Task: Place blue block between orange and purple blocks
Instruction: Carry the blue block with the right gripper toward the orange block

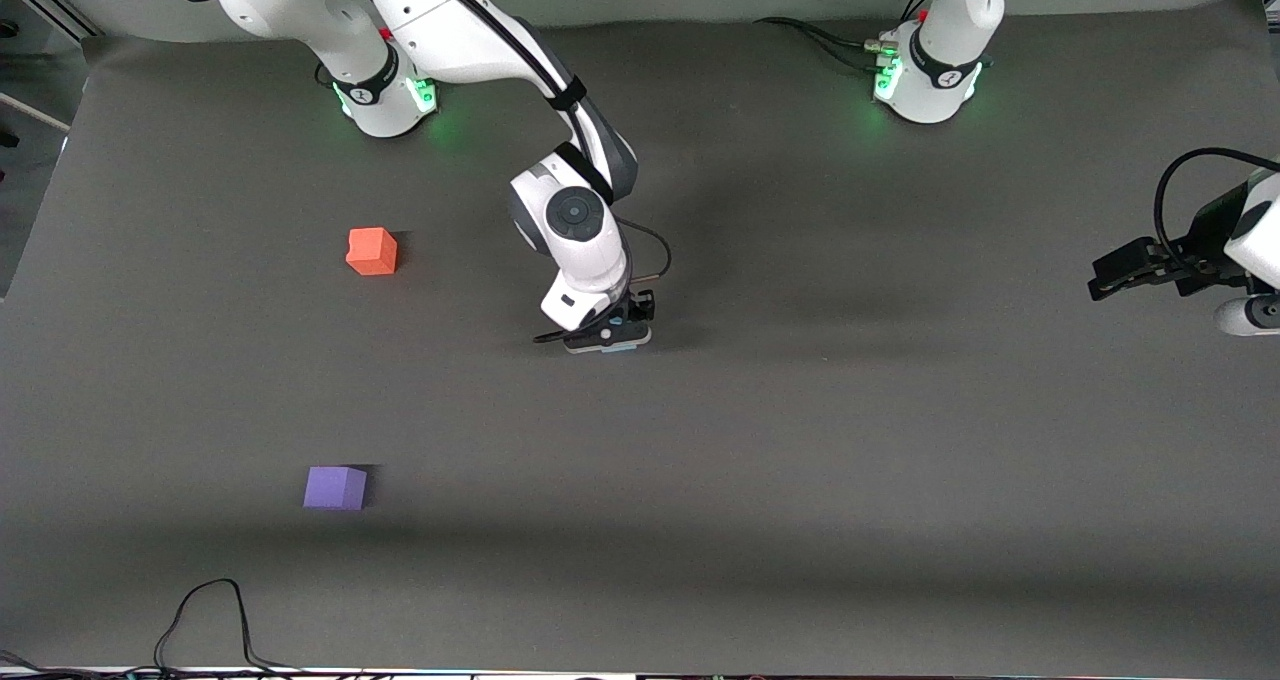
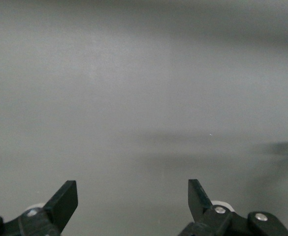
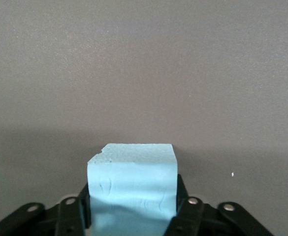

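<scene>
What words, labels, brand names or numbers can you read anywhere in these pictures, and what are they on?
None can be read.
The blue block, orange block and purple block have plain faces.
Small dark emblems on the arm bases are too small to read.

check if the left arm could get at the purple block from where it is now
Probably not easily: the left claw waits open at its own end of the table, while the purple block sits toward the right arm's end, though nothing blocks the way.
</scene>
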Robot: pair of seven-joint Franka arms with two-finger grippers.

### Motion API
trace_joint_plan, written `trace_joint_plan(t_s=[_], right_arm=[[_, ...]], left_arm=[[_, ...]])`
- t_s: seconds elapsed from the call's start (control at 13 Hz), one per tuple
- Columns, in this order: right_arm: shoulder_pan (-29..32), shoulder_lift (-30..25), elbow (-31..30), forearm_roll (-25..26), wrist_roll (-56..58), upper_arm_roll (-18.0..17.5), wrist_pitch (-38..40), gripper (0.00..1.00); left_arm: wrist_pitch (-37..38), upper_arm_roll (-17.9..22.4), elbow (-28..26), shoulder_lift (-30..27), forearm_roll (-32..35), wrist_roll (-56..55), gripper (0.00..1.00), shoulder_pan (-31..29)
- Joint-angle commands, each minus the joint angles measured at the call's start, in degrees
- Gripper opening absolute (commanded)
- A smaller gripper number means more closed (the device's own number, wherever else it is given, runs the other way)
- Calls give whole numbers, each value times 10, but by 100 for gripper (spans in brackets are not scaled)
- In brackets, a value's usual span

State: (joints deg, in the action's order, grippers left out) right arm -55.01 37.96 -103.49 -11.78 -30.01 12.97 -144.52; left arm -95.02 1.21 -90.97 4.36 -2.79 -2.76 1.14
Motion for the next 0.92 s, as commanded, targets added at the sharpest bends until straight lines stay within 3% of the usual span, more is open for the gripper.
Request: trace_joint_plan(t_s=[0.0, 0.15, 0.54, 0.84], right_arm=[[-5, -10, -1, 0, -7, 6, -1, 32], [0, -60, 0, 1, -3, 14, 70, 32], [0, -222, 1, 6, 11, 108, 267, 32], [-2, -308, 2, 11, 108, 194, 379, 33]], left_arm=[[0, -3, -8, -13, 9, 9, 100, 3], [0, -5, -8, -13, 9, 9, 100, 4], [2, -5, -8, -13, 24, 27, 100, 4], [2, -5, -9, -12, 38, 26, 100, 4]])
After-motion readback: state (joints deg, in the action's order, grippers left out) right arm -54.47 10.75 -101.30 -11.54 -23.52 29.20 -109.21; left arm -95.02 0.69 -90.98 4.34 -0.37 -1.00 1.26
